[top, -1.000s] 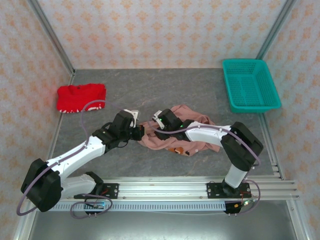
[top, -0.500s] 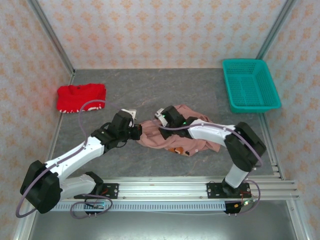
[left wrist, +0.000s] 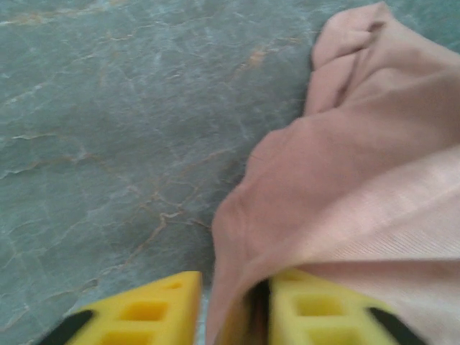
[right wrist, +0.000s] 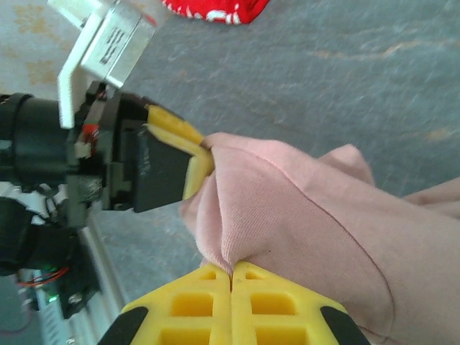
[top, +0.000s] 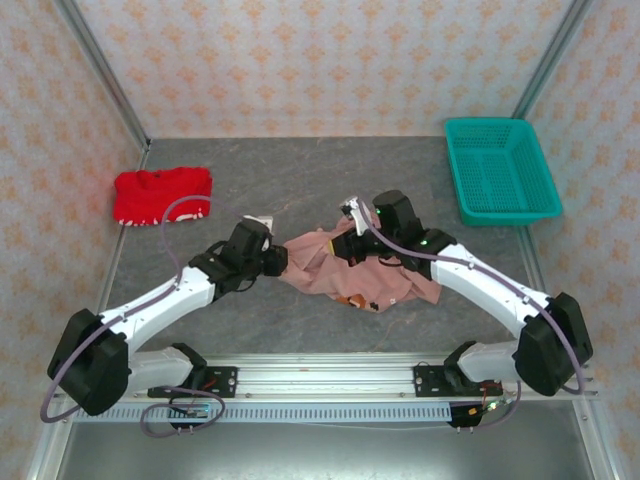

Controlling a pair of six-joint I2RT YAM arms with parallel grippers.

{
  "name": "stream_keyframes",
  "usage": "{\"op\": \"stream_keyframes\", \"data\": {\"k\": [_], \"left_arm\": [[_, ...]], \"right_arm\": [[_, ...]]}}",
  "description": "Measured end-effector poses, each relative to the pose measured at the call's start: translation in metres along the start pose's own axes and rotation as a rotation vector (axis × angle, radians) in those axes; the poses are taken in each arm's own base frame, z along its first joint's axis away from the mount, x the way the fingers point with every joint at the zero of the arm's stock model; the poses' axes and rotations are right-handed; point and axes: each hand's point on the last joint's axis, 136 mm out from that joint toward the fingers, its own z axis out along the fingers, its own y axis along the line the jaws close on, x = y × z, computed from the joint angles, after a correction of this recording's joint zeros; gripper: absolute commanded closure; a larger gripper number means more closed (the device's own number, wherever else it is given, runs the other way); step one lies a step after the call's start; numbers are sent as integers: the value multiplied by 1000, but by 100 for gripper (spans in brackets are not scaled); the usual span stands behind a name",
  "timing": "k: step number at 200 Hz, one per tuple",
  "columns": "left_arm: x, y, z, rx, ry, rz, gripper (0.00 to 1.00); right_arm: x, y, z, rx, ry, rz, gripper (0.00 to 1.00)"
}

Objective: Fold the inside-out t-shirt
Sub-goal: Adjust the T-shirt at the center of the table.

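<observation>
The dusty salmon-pink cotton t-shirt [top: 320, 272] lies crumpled mid-counter [top: 300, 180], its long axis running from the left edge toward the right edge. Its left end sits between the jaws of my left gripper [left wrist: 233, 305], which stand narrowly parted with a fold loose between them. My right gripper [right wrist: 230, 277], pinched tight on a ridge of that same end, is just beside it. A second ago my right gripper was parted and my left clamped; my right wrist has since swung toward the far-right corner.
</observation>
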Motion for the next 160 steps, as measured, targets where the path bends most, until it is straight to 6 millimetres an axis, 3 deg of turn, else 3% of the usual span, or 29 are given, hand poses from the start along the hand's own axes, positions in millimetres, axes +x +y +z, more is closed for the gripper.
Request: {"op": "stream_keyframes", "data": {"k": [23, 63, 78, 102, 118, 134, 145, 160], "left_arm": [[-3, -2, -7, -12, -25, 24, 45], [-3, -48, -44, 162, -111, 142, 40], [6, -63, -42, 201, -94, 200, 42], [29, -72, -19, 191, -3, 286, 46], [37, -70, -2, 154, 43, 318, 57], [38, -69, 11, 125, 61, 334, 84], [36, -70, 17, 122, 65, 341, 95], [30, -73, 18, 162, 60, 316, 100]], "right_arm": [[9, -8, 2, -40, 35, 85, 100], [16, -14, 8, -66, 68, 175, 100], [17, -14, 9, -70, 75, 190, 100], [17, -15, 10, -72, 79, 203, 100], [17, -14, 10, -74, 80, 205, 100], [18, -15, 10, -70, 85, 205, 100], [22, -16, 8, -63, 96, 206, 100], [26, -21, 2, -42, 108, 201, 100]]}}
